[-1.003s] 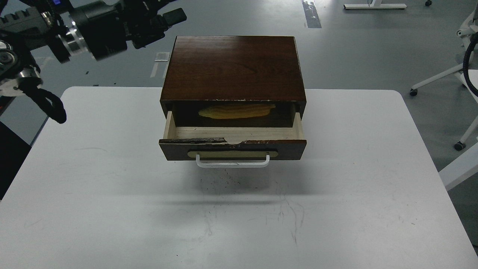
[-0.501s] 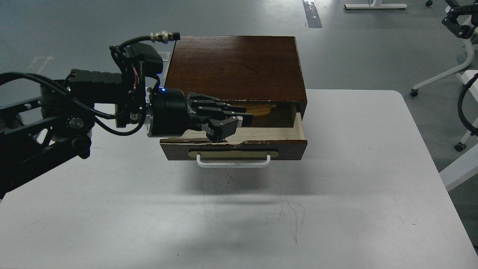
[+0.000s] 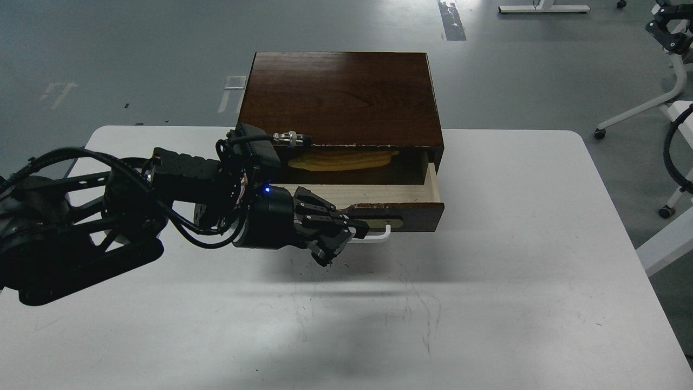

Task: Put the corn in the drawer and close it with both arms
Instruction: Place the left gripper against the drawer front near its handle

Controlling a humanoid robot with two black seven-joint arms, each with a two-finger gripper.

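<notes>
The yellow corn lies inside the open drawer, at its back under the dark wooden cabinet top. The drawer's dark chipped front sticks out toward me, with the right end of its white handle showing. My left gripper is low in front of the drawer's left half and covers the handle's left part. Its fingers stand slightly apart and hold nothing. A black claw-like part, my right gripper, shows at the top right edge, too small to read.
The cabinet stands at the back middle of a white table. My left arm lies across the table's left side. White chair legs with castors and a black cable are off the table at the right.
My left arm swung down from the upper left, passed over the open drawer, and now sits lower in front of the drawer face. The right gripper came into view at the top right.
</notes>
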